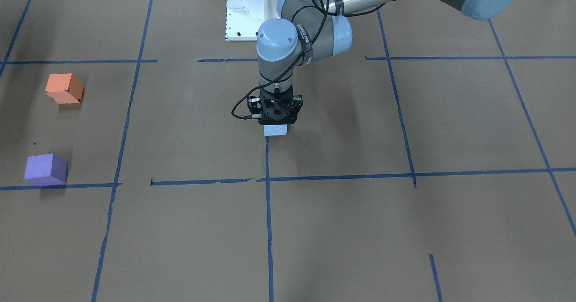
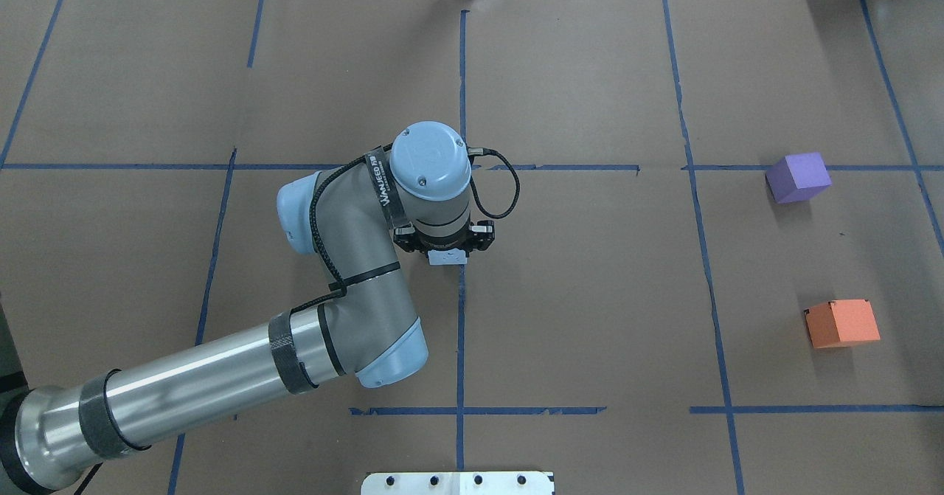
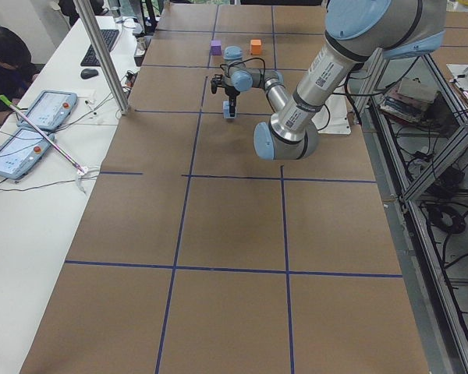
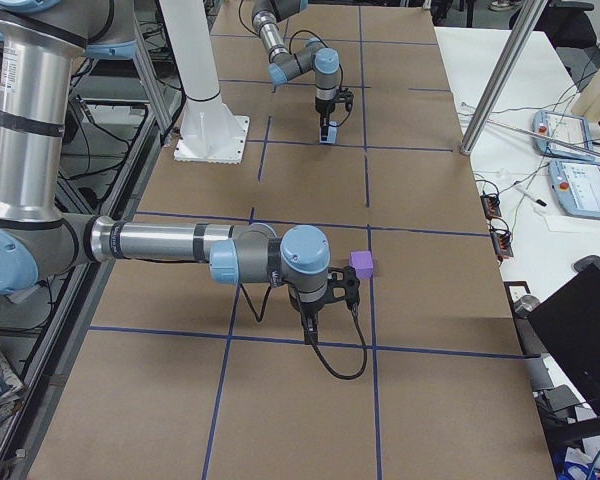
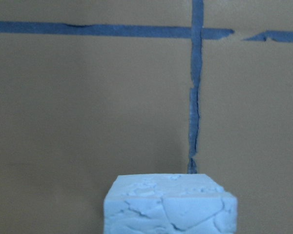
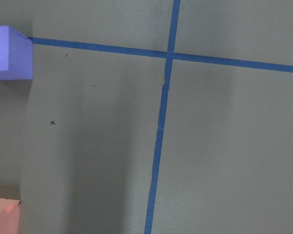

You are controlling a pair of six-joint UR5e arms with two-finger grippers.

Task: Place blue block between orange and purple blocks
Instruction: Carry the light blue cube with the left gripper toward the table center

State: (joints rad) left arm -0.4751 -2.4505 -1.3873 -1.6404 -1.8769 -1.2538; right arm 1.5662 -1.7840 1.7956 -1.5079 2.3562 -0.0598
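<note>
The pale blue block (image 1: 275, 130) sits between the fingers of my left gripper (image 1: 275, 124), which is opening around it near the table's middle, over a blue tape line. It fills the bottom of the left wrist view (image 5: 171, 207). I cannot tell whether it touches the table. The orange block (image 2: 842, 323) and the purple block (image 2: 798, 177) lie far to the right, apart from each other with bare paper between them. My right gripper (image 4: 310, 325) shows only in the exterior right view, near the purple block (image 4: 361, 264); I cannot tell whether it is open or shut.
Brown paper with blue tape grid lines (image 2: 461, 333) covers the table. A white robot base plate (image 1: 245, 9) stands at the middle of the robot's own edge of the table. An operator's table with tablets (image 3: 31, 132) and a metal post (image 3: 101, 54) runs along the far side.
</note>
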